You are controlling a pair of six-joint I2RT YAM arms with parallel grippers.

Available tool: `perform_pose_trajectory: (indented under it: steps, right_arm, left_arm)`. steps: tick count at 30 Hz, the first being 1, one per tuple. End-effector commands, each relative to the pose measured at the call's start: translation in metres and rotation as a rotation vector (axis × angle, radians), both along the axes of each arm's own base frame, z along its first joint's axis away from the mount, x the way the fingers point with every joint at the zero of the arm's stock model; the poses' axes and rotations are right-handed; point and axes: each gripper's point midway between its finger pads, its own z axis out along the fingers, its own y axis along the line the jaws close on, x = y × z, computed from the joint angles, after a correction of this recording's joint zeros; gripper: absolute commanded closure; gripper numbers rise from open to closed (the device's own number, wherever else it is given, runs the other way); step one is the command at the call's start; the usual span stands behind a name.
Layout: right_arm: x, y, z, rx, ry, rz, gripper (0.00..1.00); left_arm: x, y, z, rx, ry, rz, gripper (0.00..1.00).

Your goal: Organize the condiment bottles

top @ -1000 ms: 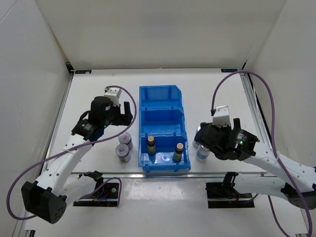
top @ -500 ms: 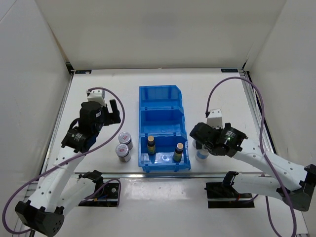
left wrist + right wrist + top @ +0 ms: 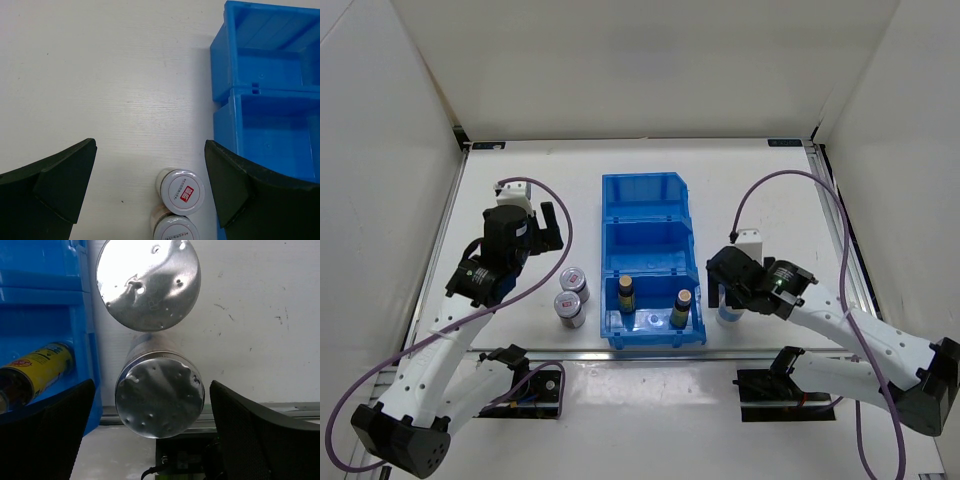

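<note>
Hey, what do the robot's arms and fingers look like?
The left arm and right arm have white links, black joint housings and a looping purple cable each. A small white block tops each wrist. The fingers are broad matte-black wedges.

White arm links (image 3: 430, 350), black joints (image 3: 470, 280), purple cables (image 3: 790, 173) (one looping per arm), black wedge-shaped hand fingers (image 3: 55, 185).

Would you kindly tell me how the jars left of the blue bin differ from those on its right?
The left jars have red-labelled lids; the right jars have plain dimpled silver lids. The left gripper hangs open apart from the left jars, while the open right gripper straddles the nearer right jar. Both pairs stand upright beside the blue bin.
</note>
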Motion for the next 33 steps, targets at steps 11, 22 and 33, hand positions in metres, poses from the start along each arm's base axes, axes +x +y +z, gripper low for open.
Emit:
perform_pose_trajectory:
  steps: [11,22,33]
  right_arm:
    - [-0.001,-0.014,0.028,0.037,-0.048,-0.090,0.80]
    - [-0.010,-0.007,0.109,0.216,-0.137,0.009,1.00]
    - [0.035,0.032,0.200,0.270,-0.377,0.159,1.00]
  left_arm:
    - [-0.002,0.008,-0.003,0.012,0.012,0.037,0.00]
    - [-0.001,0.009,-0.005,0.020,0.019,0.045,0.00]
    - [-0.001,0.007,-0.005,0.007,0.020,0.041,0.00]
